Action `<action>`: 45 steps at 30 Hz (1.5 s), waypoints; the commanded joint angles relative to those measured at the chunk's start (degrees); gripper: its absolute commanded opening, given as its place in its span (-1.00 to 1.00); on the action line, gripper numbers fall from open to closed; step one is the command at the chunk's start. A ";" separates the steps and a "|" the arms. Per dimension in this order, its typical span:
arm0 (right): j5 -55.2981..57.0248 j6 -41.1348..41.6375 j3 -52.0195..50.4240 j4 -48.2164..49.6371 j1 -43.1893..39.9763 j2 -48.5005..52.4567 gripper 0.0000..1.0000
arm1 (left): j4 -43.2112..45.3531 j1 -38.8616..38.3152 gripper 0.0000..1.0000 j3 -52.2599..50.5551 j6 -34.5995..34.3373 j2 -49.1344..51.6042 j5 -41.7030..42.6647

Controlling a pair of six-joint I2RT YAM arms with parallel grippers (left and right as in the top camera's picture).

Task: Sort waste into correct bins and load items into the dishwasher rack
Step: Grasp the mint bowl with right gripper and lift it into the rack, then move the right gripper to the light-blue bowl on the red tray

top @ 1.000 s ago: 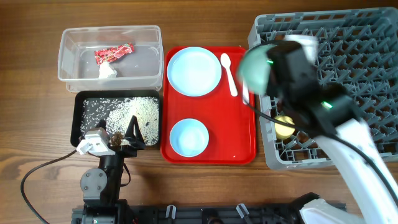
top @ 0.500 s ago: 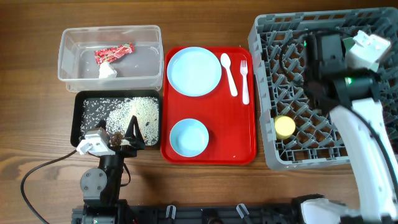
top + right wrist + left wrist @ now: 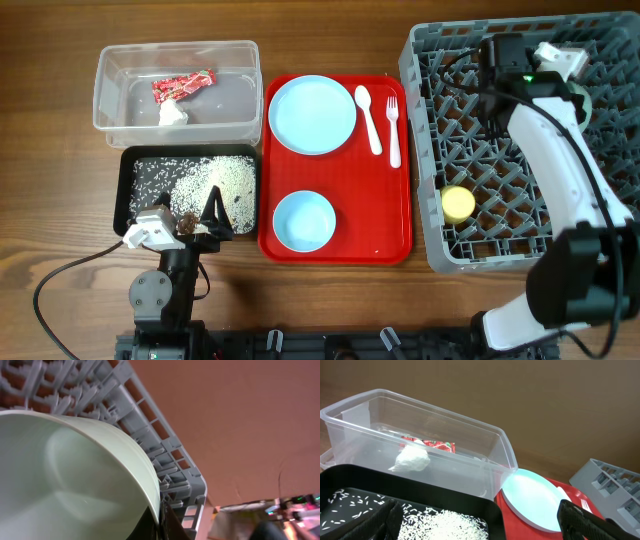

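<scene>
My right gripper [image 3: 161, 519] is shut on the rim of the mint green bowl [image 3: 75, 475], held tilted over the far right part of the grey dishwasher rack [image 3: 440, 240]. In the overhead view the arm hides most of the bowl. The yellow cup [image 3: 458, 204] sits in the rack. The pale blue plate [image 3: 312, 114], small blue bowl [image 3: 304, 221], white spoon [image 3: 368, 118] and fork [image 3: 393, 130] lie on the red tray [image 3: 390, 225]. The red wrapper [image 3: 183, 85] and tissue [image 3: 173, 114] lie in the clear tub [image 3: 105, 95]. Rice [image 3: 225, 180] lies in the black tray [image 3: 125, 190]. My left gripper [image 3: 205, 215] is open and empty at the black tray's near edge.
The rack's far corner [image 3: 195, 485] and bare wooden table beyond it show in the right wrist view. The tub [image 3: 350, 435], black tray [image 3: 445, 502] and plate [image 3: 532, 497] show in the left wrist view. A cable [image 3: 60, 275] loops at the front left.
My right arm has carried the mint green bowl from above the rack's left edge to its far right part and lowered it. The left arm has not moved.
</scene>
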 commanded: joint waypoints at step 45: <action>-13.60 -11.30 0.24 -2.01 10.67 4.87 -0.32 | -0.44 0.42 1.00 -0.13 0.11 -0.04 0.46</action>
